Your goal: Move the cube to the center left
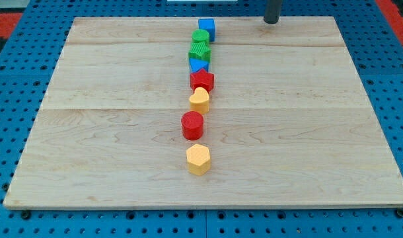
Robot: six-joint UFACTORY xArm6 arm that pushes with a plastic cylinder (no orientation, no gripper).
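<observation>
Blue cube (pixel 206 28): heads the block column, touching the green block (pixel 200 37) below. My tip (pixel 272 21), jawless, stands right of the cube. A careless push may drag the green block along.

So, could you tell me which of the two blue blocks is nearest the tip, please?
The blue cube at the top end of the column is nearest my tip, which lies to its right. The other blue block, lower down, sits wedged between green and red ones.
</observation>
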